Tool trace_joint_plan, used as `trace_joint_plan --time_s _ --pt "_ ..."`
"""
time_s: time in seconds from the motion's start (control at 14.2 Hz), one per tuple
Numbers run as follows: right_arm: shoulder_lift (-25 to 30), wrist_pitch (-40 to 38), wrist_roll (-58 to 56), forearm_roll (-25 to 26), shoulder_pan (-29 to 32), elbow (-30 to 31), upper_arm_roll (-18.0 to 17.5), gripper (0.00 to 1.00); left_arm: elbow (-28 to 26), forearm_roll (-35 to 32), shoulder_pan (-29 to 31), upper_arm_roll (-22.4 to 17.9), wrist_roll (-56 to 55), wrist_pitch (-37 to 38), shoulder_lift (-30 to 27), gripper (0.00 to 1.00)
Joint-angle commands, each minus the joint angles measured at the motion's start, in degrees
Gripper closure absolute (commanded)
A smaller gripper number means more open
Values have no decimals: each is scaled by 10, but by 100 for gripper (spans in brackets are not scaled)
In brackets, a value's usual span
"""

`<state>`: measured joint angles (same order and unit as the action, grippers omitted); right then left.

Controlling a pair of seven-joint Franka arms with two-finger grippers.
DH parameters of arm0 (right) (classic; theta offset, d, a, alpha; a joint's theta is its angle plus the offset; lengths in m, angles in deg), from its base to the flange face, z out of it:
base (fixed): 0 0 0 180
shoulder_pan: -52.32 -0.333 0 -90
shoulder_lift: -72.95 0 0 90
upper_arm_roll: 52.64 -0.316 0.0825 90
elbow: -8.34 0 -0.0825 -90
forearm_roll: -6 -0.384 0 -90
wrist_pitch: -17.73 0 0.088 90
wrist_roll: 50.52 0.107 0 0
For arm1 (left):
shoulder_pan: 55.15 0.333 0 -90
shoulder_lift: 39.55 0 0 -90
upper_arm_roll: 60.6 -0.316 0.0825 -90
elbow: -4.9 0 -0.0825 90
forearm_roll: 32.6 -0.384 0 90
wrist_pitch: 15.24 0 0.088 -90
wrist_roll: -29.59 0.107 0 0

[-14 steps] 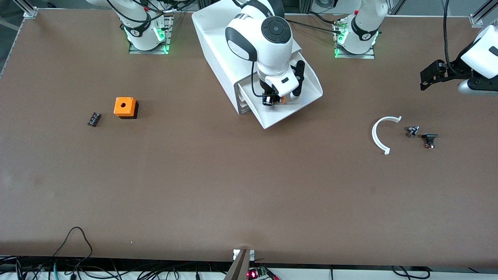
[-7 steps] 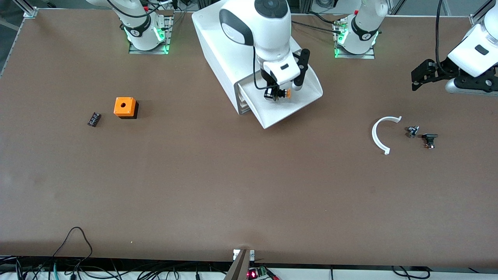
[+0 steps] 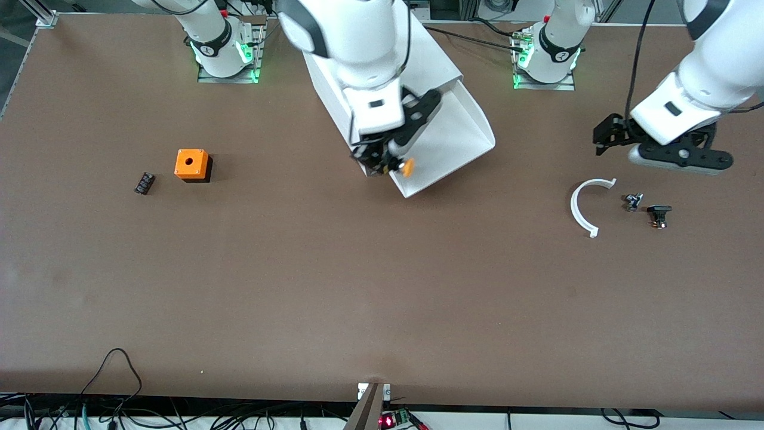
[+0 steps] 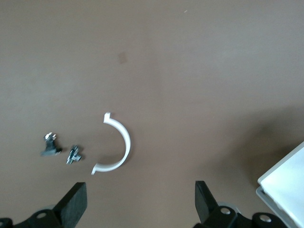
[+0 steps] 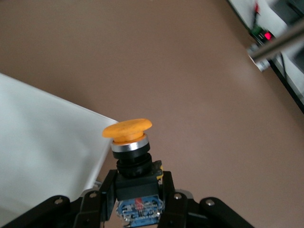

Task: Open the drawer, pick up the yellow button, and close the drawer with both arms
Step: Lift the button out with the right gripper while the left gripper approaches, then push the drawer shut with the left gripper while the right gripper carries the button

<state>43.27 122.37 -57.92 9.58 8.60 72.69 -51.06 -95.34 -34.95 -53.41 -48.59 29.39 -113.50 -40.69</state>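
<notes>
Take step in hand — right gripper (image 3: 382,160) pinches the button (image 3: 406,167) by its black body, up over the open drawer (image 3: 453,143); left gripper (image 4: 137,205), fingers spread, hangs over bare table near the white arc (image 3: 584,206) — closing the drawer likely comes next.

Open drawer (image 3: 459,140) jutting out; bare table (image 3: 358,286) apparently unobstructed nearer camera

R gripper (image 3: 382,156) fingers clamped; L gripper (image 4: 137,202) fingers spread
</notes>
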Motion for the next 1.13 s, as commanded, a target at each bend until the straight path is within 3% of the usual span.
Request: trace_joint_plan --time_s 0.0,0.21,0.49,0.85,1.06 --pt "70 -1 63 -4 62 109 -4 69 -56 20 -2 30 -66 -84 2 0" --pt "106 -28 93 -4 137 177 -4 69 -115 19 -7 78 -185 -178 22 0" --pt "103 -37 64 -3 235 234 -4 69 -172 19 -41 96 -375 -320 87 0" --pt "95 36 26 1 309 327 -3 69 -224 19 -78 102 -487 -392 106 0" --pt "88 95 -32 5 350 388 -4 68 -244 20 -82 138 -562 -397 103 0"
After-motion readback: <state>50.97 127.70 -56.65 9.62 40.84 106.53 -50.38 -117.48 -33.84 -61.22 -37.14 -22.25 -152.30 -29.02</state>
